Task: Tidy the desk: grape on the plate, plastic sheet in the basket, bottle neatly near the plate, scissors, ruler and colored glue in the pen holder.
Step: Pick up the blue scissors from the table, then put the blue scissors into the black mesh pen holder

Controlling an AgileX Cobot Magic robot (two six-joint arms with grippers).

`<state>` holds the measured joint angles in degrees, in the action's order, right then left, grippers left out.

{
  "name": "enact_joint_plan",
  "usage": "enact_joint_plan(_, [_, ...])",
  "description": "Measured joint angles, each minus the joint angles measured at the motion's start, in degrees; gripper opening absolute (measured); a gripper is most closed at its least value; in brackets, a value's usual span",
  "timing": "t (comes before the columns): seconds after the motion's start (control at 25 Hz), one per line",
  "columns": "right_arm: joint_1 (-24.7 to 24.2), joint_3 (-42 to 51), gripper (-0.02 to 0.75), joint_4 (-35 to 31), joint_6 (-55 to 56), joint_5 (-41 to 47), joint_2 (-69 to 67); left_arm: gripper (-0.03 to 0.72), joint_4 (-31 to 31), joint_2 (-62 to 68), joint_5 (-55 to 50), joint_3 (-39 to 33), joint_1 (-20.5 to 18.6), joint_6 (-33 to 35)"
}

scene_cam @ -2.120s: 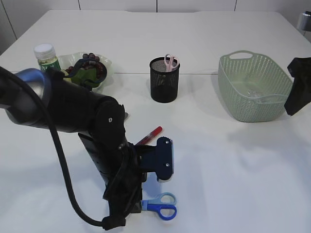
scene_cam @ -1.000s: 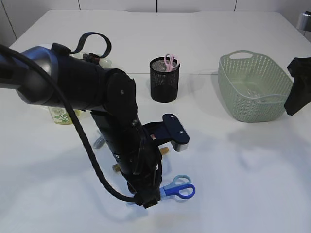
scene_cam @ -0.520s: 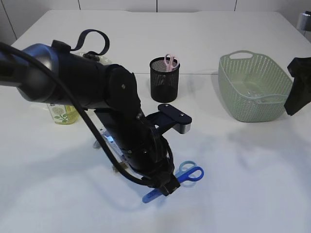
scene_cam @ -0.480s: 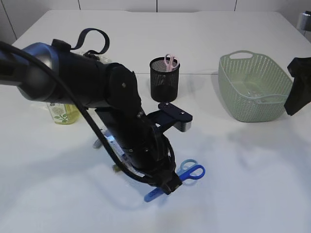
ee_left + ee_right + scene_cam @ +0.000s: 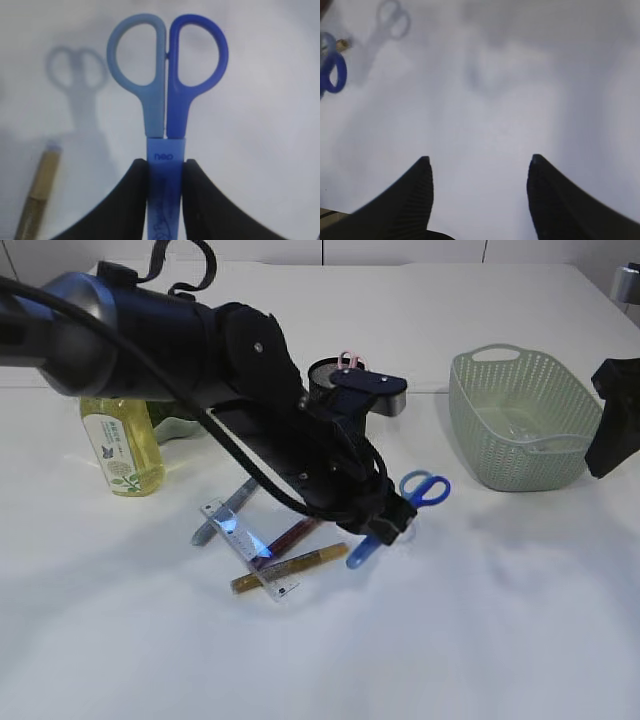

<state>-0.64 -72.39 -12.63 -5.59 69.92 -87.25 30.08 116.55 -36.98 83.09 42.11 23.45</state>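
Note:
My left gripper (image 5: 393, 527) is shut on the blue scissors (image 5: 424, 489) and holds them above the table, right of and nearer than the black mesh pen holder (image 5: 326, 373). In the left wrist view the jaws (image 5: 166, 165) clamp the sheathed blades, handles (image 5: 167, 75) pointing away. Pink scissors (image 5: 348, 361) stand in the holder. A clear ruler (image 5: 247, 544), a red glue stick (image 5: 296, 534) and a gold glue stick (image 5: 291, 567) lie together on the table. The yellow bottle (image 5: 121, 444) stands at the left. My right gripper (image 5: 479, 162) is open and empty at the right edge (image 5: 610, 420).
The green basket (image 5: 520, 455) stands at the right with something clear inside. A grey pen-like stick (image 5: 225, 510) lies by the ruler. The plate is mostly hidden behind my left arm. The gold glue stick also shows in the left wrist view (image 5: 37, 200).
My left arm has lifted the blue scissors from the table's front and carried them up and right, toward the pen holder. The right arm has not moved.

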Motion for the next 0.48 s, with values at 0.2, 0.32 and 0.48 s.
enact_joint_plan(0.2, [0.0,0.0,0.471,0.0,0.0,0.0,0.0,0.163,0.22,0.03,4.82,0.7,-2.93,-0.35])
enact_joint_plan(0.32, [0.0,0.0,0.471,0.0,0.0,0.0,0.0,0.163,0.85,0.12,8.37,0.7,-4.25,-0.35])
enact_joint_plan(0.48, [0.0,0.0,0.471,0.0,0.0,0.0,0.0,0.163,1.77,0.25,16.24,0.7,-5.27,-0.44])
